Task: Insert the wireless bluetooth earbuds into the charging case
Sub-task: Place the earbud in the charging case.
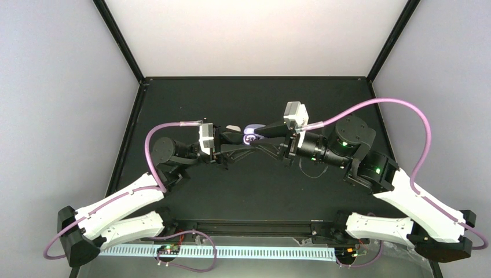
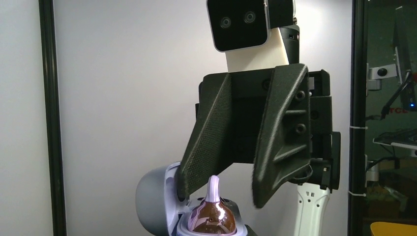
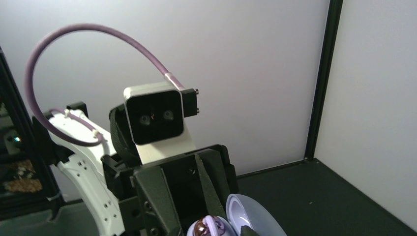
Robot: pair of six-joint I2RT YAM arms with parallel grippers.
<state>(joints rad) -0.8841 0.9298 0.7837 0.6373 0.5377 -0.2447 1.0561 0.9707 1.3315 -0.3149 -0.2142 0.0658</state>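
The charging case (image 1: 252,134) is held up in the air between both grippers, open, with its lavender lid (image 2: 152,201) swung back. My left gripper (image 1: 240,139) is shut on the case base; its fingers (image 3: 162,201) flank the base in the right wrist view. One earbud (image 2: 214,216), with a glossy dome and a pale stem pointing up, sits in a well. My right gripper (image 2: 223,195) is open and straddles that earbud without touching it. One of its fingers (image 2: 196,157) rests against the inside of the lid (image 3: 260,216). I cannot pick out the second earbud with certainty.
A small pale rounded thing (image 1: 233,127) lies just behind the left gripper; I cannot tell what it is. The black table mat (image 1: 255,191) is walled by white panels at the back and sides. Purple cables (image 1: 376,104) loop above both arms.
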